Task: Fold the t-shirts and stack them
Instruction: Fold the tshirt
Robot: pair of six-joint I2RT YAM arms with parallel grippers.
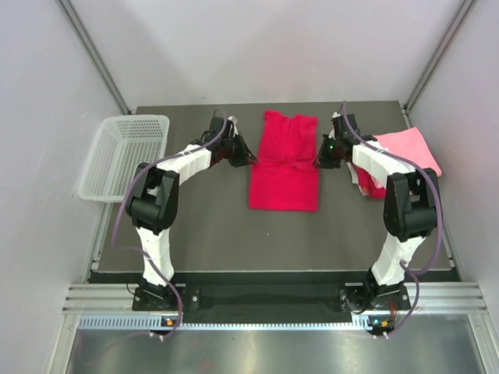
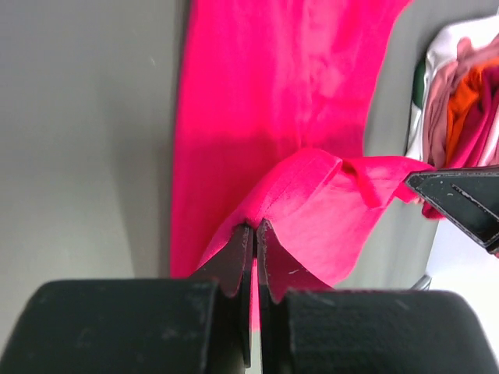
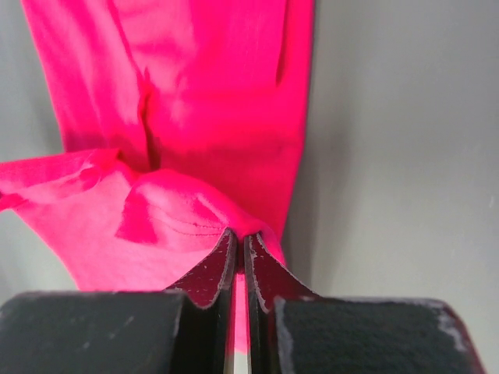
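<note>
A crimson-magenta t-shirt lies folded into a long strip in the middle of the dark table. My left gripper is shut on the shirt's left edge, pinching a fold of cloth lifted off the table. My right gripper is shut on the right edge, holding a raised fold. Both pinch at mid-length, facing each other. A pile of other t-shirts, light pink on top with red and orange below, lies at the right; it also shows in the left wrist view.
A white perforated plastic basket stands at the table's left edge, overhanging it. The dark table mat ends at a metal rail in front. Grey walls close in on the left, right and back.
</note>
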